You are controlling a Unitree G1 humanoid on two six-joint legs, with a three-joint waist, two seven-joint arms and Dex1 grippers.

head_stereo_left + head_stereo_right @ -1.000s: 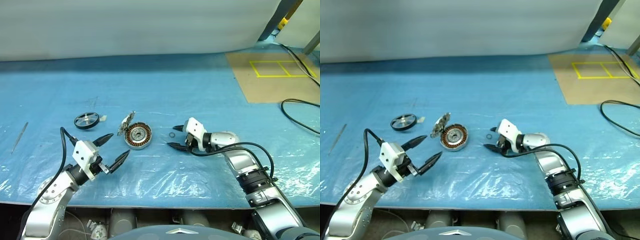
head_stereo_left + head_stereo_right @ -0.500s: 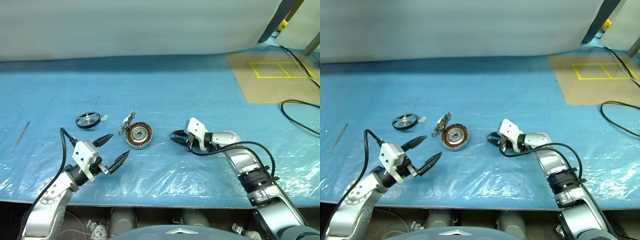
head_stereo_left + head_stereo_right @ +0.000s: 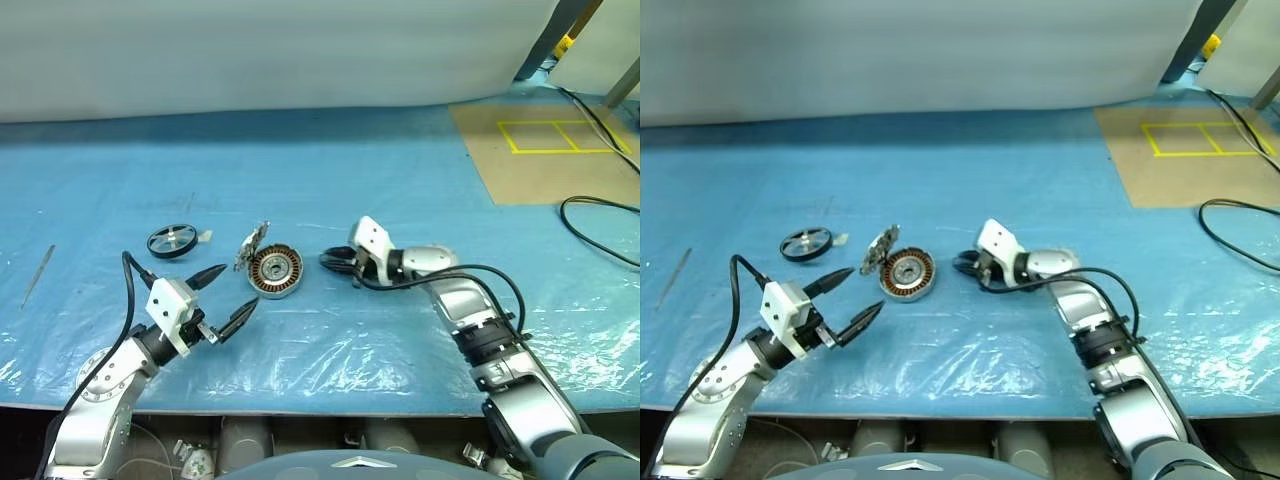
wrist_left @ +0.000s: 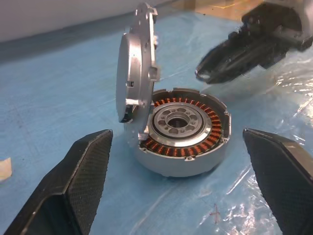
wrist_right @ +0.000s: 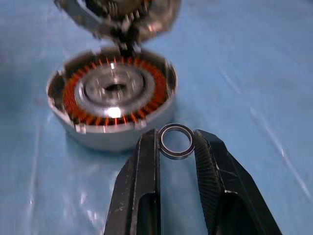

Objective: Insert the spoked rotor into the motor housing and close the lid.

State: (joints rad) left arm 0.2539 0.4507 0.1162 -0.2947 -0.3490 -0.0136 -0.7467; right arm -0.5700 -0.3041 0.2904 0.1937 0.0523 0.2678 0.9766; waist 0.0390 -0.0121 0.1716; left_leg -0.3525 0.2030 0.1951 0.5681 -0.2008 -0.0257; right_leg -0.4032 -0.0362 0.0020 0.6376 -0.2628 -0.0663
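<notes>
Blue-sheeted desk point(image 3: 420, 180) — motor housing point(image 3: 276, 271) open, lid point(image 3: 254, 247) upright; right hand point(image 5: 176, 147) pinches a small black ring just beside it; left hand point(image 3: 222, 300) wide, in front of the housing.

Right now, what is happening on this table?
The right gripper holds a small black ring near the open motor housing, whose lid stands upright. The left gripper waits open in front of the housing. The spoked rotor lies untouched on the blue sheet.
</notes>
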